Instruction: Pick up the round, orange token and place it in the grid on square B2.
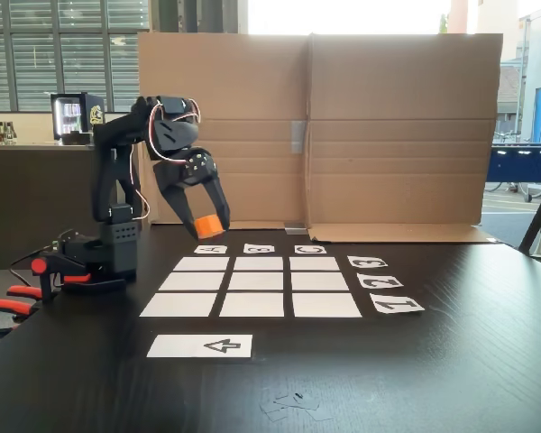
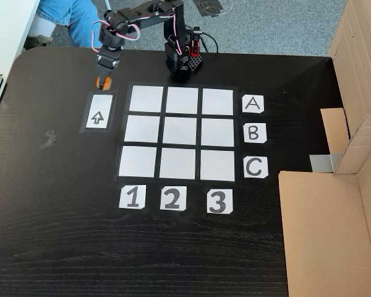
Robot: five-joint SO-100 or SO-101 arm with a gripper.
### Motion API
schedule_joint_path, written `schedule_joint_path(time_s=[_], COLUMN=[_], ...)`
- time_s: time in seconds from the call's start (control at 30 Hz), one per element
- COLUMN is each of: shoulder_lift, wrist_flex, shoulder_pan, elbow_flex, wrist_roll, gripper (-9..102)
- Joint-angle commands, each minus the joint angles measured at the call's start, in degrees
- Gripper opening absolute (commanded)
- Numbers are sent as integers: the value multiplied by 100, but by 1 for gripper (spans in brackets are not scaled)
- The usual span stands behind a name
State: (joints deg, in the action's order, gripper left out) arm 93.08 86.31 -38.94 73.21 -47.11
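Cardboard screen (image 1: pixel 397 135), arrow card (image 2: pixel 97 118), black table (image 2: pixel 62 247).

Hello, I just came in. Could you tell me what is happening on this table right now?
A small black robot arm holds the orange token in its gripper, lifted above the dark table. In a fixed view from above, the gripper hangs near the far end of the arrow card, beside the grid. Square B2, the centre cell, has nothing on it, so the token is not placed yet.

An office or lab break area: window blinds (image 1: pixel 63 36), a small drinks fridge (image 1: pixel 75 115) behind the arm, grey carpet (image 2: pixel 272 28) under the worktop (image 2: pixel 62 247).
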Motion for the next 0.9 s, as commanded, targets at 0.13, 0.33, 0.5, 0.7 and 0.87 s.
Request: schedule_joint_path(time_s=[0.13, 0.33, 0.5, 0.7, 0.87], shoulder_lift=[1459, 1635, 1582, 1143, 536], wrist_flex=[149, 185, 176, -9, -9], shoulder_pan=[1239, 2259, 3155, 3709, 3735], elbow_flex=[9, 26, 694, 1389, 1538], wrist_roll=[-123, -694, -1406, -1863, -2101], gripper=[-1, -1, -1, -1, 0])
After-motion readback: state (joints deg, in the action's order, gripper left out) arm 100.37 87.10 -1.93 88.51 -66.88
